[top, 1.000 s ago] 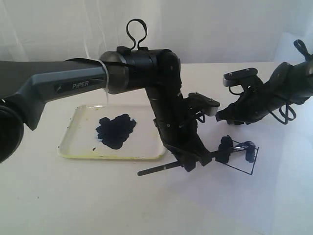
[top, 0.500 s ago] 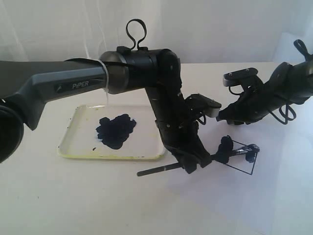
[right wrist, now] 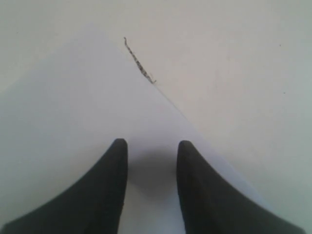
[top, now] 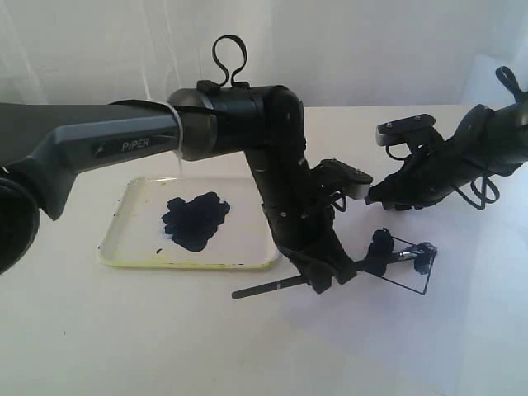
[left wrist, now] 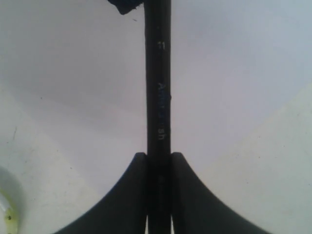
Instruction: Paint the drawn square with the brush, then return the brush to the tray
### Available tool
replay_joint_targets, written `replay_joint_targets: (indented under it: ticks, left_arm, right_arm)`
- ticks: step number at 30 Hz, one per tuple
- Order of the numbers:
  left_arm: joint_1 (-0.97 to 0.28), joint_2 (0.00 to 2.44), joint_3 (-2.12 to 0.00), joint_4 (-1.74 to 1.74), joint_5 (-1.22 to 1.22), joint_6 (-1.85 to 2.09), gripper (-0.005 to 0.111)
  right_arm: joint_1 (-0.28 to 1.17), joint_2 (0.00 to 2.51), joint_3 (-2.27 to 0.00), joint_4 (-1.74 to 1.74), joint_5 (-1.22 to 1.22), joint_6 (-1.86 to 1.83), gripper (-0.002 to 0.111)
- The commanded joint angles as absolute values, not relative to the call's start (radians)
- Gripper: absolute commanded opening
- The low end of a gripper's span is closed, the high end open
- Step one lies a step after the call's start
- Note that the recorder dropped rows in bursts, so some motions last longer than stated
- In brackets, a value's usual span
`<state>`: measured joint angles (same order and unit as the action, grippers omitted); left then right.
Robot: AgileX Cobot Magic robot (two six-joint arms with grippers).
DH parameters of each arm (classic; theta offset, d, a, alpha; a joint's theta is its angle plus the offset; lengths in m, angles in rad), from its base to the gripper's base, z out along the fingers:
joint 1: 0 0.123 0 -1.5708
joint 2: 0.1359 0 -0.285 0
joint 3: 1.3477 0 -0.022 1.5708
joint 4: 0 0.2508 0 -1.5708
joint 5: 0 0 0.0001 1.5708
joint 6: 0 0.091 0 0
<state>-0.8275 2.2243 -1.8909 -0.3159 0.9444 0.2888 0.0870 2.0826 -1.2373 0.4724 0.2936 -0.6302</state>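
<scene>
My left gripper [top: 330, 276] is shut on the brush [top: 268, 287], a thin black stick lying nearly level. Its handle end sticks out to the left, and its tip reaches right into the drawn square [top: 406, 266]. The square is a small black-lined diamond with dark smears at its left and right corners. In the left wrist view the brush [left wrist: 158, 97] runs straight out from between the closed fingers of the left gripper [left wrist: 158, 158]. The tray [top: 124, 243] with a dark paint blotch lies to the left. My right gripper [right wrist: 152, 146] hovers open over white paper, empty.
A white paper sheet [top: 462, 330] carries the square on the right half of the table. Its edge bears a short dark pencil-like mark [right wrist: 139, 63] in the right wrist view. The right arm [top: 445, 169] hangs above and behind the square.
The brush tip is still near the square's right corner. The right arm has not moved.
</scene>
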Motion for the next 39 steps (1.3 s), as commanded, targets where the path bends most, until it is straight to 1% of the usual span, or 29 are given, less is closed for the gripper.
replay_joint_targets:
  ticks: [1, 8, 19, 31, 39]
  left_arm:
    - [-0.83, 2.223, -1.856, -0.337, 0.929, 0.291, 0.0]
    - [-0.83, 2.223, -1.849, -0.351, 0.95, 0.304, 0.0]
    - [-0.83, 2.221, -1.888, -0.351, 1.103, 0.315, 0.0]
    - [-0.83, 2.221, -1.888, -0.337, 1.209, 0.311, 0.0]
    - [-0.83, 2.221, -1.888, -0.337, 1.221, 0.311, 0.0]
  right_arm:
    - [0.081, 2.091, -1.236, 0.472, 0.326, -0.632, 0.033]
    - [0.081, 2.091, -1.236, 0.472, 0.328, -0.632, 0.033]
    - [0.081, 2.091, -1.236, 0.472, 0.325, -0.632, 0.033]
    - [0.081, 2.091, -1.236, 0.472, 0.325, -0.632, 0.033]
    - [0.081, 2.091, -1.236, 0.472, 0.327, -0.632, 0.033]
